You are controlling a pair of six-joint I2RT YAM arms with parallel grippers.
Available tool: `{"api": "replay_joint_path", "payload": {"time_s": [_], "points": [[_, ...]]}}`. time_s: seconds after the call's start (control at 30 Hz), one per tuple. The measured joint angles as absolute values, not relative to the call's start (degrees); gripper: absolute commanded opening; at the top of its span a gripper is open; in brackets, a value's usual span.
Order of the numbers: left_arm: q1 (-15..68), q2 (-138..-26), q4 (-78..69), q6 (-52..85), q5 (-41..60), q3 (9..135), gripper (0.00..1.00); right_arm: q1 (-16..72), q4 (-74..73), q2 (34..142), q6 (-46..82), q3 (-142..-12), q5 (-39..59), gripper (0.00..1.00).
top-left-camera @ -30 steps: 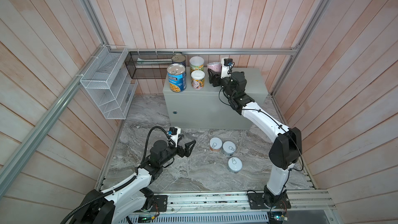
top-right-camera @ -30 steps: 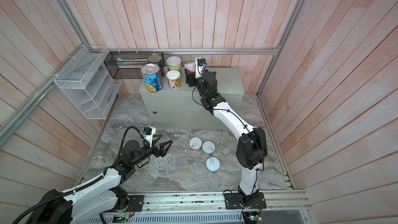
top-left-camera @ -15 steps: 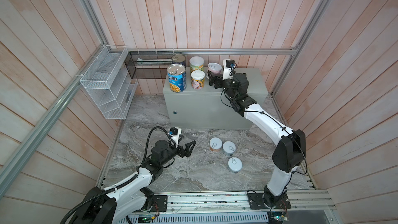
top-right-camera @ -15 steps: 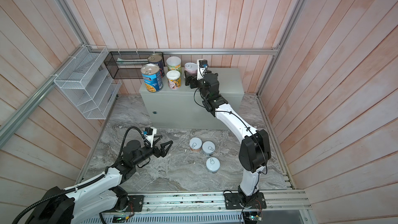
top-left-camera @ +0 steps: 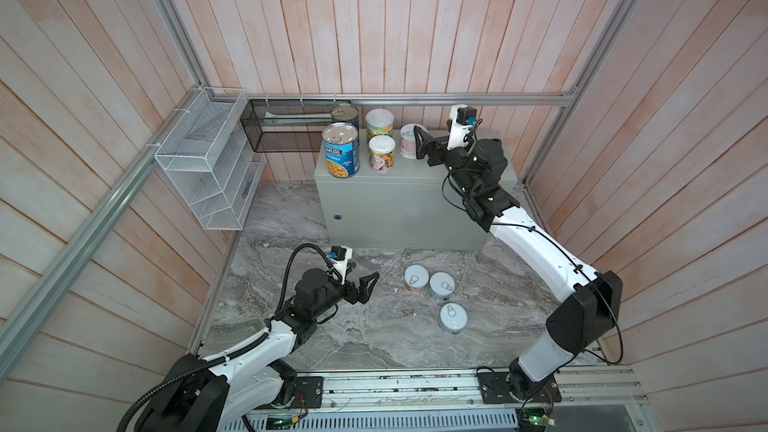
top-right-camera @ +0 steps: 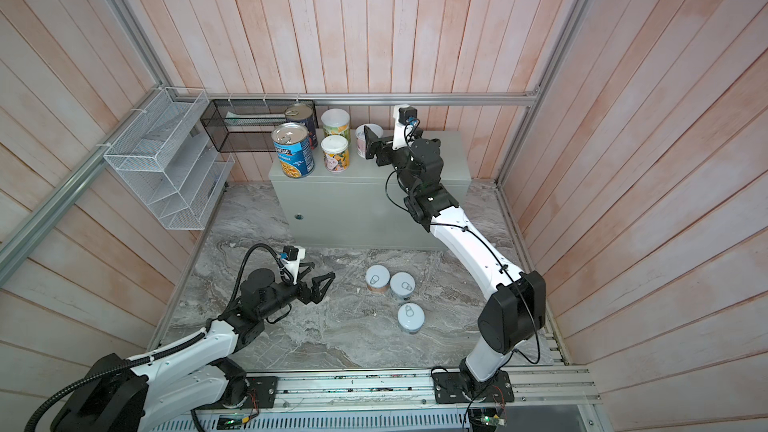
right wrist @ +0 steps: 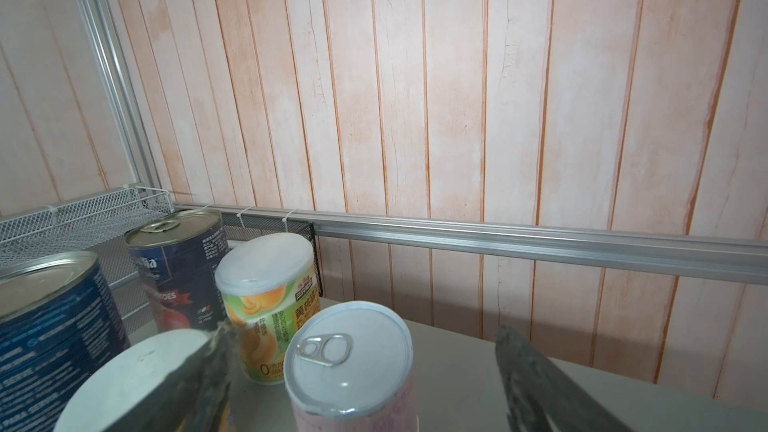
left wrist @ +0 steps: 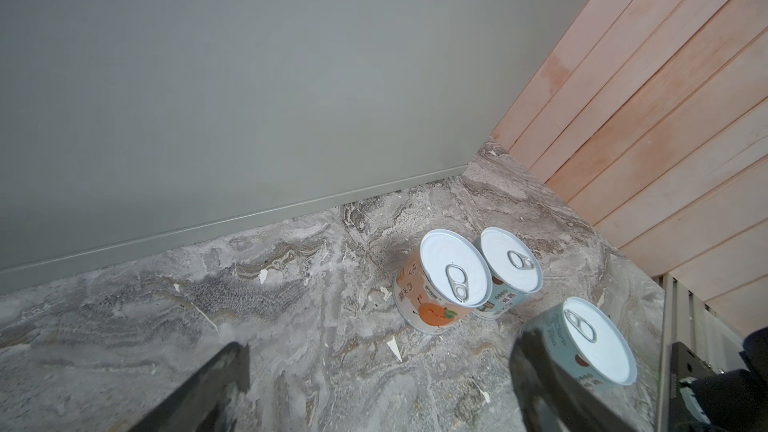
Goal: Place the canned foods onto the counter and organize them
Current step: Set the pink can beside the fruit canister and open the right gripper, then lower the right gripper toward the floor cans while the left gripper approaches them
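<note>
Right claw [top-left-camera: 419, 144] just sprang wide off the pink can [right wrist: 351, 361], which I've got standing on the tabletop [top-left-camera: 407, 170]; left claw [top-left-camera: 370, 286] hangs released, low over the floor [top-left-camera: 374, 330].

From my remote seat this reads as a staged robot test cell: plank-look wall panels [top-left-camera: 374, 27] set in bare aluminium framing [top-left-camera: 415, 99], a marble-look floor sheet [top-left-camera: 374, 338], wire racks [top-left-camera: 199, 168] hung on the frame (white zip ties [right wrist: 242, 218] hold them), arm bases [top-left-camera: 505, 386] bolted to a slotted rail [top-left-camera: 395, 386], and cables [top-left-camera: 286, 274] looping free.
</note>
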State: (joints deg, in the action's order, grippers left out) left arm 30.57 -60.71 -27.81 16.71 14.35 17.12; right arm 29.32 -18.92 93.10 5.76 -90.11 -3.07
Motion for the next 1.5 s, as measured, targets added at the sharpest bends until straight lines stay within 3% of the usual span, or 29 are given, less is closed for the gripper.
{"api": "replay_joint_path", "payload": {"time_s": [0.73,1.13,1.5], "points": [[37.2,-64.4,-25.8,13.4,9.8,20.0,1.0,28.7,-10.8,43.8,13.6,-39.8,-8.8,0.97],[46.2,-77.3,-21.5,12.4,6.6,31.5,1.0,28.7,-7.4,38.9,18.9,-27.8,-7.4,0.97],[47.2,-87.7,-19.9,13.0,7.5,38.1,1.0,28.7,-8.6,36.2,20.2,-23.1,-5.6,0.97]]}}
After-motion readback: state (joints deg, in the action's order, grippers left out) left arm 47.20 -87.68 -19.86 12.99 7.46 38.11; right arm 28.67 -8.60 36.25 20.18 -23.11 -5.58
